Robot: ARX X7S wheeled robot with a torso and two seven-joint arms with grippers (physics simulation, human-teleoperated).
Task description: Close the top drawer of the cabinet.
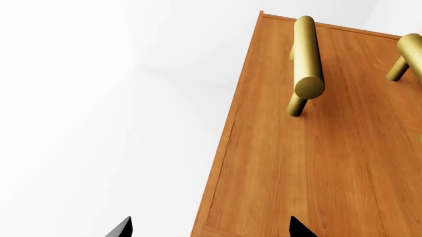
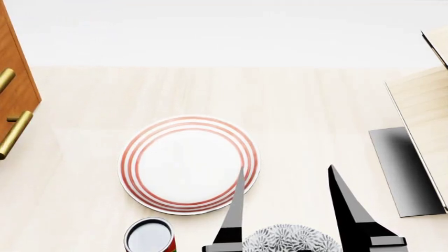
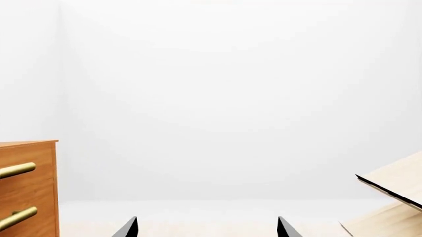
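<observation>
Cabinet [image 2: 14, 84] at worktop [image 2: 294, 105] left edge; striped plate [image 2: 189, 164] centre. Right pincer [image 2: 287, 178] released, empty. Left pincer [image 1: 211, 229] spread, beside cabinet front.

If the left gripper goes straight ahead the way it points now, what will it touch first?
Probably the cabinet: its wooden front fills the area ahead of the left gripper, with a brass handle further along. Depth is unclear.

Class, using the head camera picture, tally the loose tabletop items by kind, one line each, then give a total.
Round white plate with red rings: 1
Red can with dark top: 1
Grey-and-white patterned round object, partly hidden: 1
Total: 3
</observation>
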